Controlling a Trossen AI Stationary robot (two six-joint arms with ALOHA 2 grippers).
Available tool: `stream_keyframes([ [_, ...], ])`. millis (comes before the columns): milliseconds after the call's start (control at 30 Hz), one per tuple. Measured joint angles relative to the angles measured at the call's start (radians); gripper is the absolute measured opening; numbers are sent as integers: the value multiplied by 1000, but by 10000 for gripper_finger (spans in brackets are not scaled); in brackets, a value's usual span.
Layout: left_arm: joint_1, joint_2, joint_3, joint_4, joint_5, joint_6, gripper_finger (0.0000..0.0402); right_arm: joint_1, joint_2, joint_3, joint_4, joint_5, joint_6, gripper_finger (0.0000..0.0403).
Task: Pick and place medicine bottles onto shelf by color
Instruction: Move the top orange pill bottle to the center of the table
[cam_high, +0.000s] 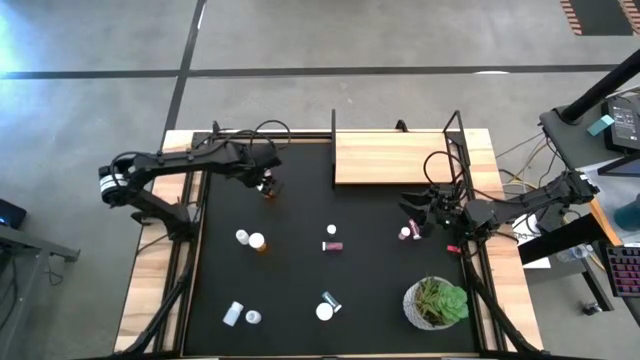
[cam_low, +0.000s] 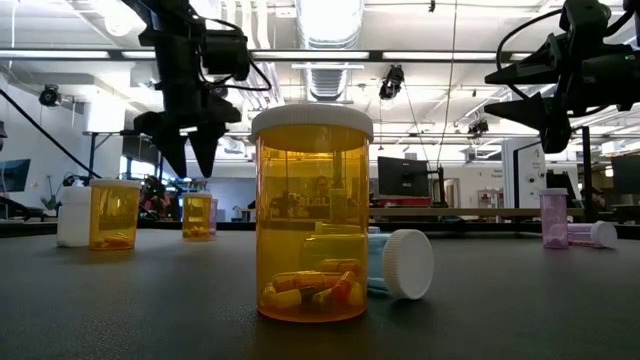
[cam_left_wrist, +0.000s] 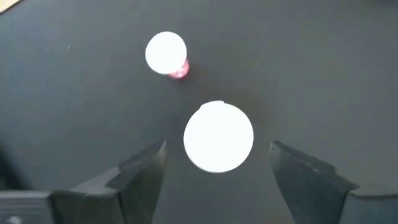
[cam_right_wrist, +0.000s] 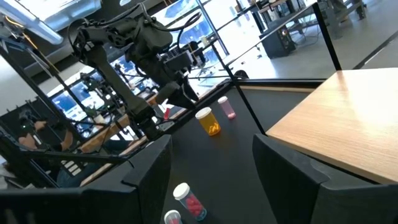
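left gripper (cam_high: 266, 186): at the far left of the black mat (cam_high: 300, 310), hanging above an upright orange bottle (cam_high: 268, 190); in the left wrist view the fingers (cam_left_wrist: 144, 177) stand wide apart w/ a white cap (cam_left_wrist: 218, 136) between them, no contact seen, so released, holding nothing
right gripper (cam_high: 415, 218): near the mat's right edge, in front of the shelf (cam_high: 392, 157); jaws apart in its wrist view, nothing between them, empty; a pink bottle (cam_high: 405, 233) stands just beside it
shelf: light-wood board w/ black posts at the far edge, right of centre; no bottle on it in the high view
bottles: all on the mat; orange + white pair (cam_high: 251, 240) mid-left, pink one lying near centre (cam_high: 332, 245), two near front-left (cam_high: 241, 316), an orange one w/ a blue one lying beside it front-centre (cam_high: 327, 306)
plant (cam_high: 436, 302): front-right, not part of the job
step in hand: prob. the start of a pick by the left arm, jaws spread over the orange bottle, not yet gripped
next move needs: lower so the fingers straddle the body below the cap, stay centred, clench, lift straight up, then carry right to the shelf, grouping by colour
risk: a second small bottle close by, pink w/ white cap (cam_left_wrist: 166, 55), could be knocked
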Motion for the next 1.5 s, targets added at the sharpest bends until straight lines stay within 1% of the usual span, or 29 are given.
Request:
stream_keyframes([
  [133, 0, 24, -17, 40, -3, 5, 285, 0, 0, 0, 0, 0, 0, 215],
  [333, 2, 57, -61, 104, -36, 15, 286, 0, 0, 0, 0, 0, 0, 215],
  [567, 3, 55, -103, 155, -55, 16, 284, 0, 0, 0, 0, 0, 0, 215],
  [667, 3, 53, -113, 167, -74, 23, 268, 0, 0, 0, 0, 0, 0, 215],
  [800, 3, 53, -136, 198, -71, 22, 229, 0, 0, 0, 0, 0, 0, 215],
  [900, 3, 53, -143, 205, -51, 21, 197, 0, 0, 0, 0, 0, 0, 215],
  [967, 3, 53, -144, 206, -49, 21, 185, 0, 0, 0, 0, 0, 0, 215],
  [1133, 2, 51, -141, 204, -37, 22, 185, 0, 0, 0, 0, 0, 0, 215],
  [1267, 1, 51, -120, 242, 30, 73, 203, 0, 0, 0, 0, 0, 0, 215],
  [1333, 1, 51, -114, 282, 81, 85, 207, 0, 0, 0, 0, 0, 0, 215],
  [1400, -3, 51, -110, 326, 110, 106, 204, 0, 0, 0, 0, 0, 0, 215],
  [1500, -18, 52, -94, 346, 134, 135, 192, 0, 0, 0, 0, 0, 0, 215],
])
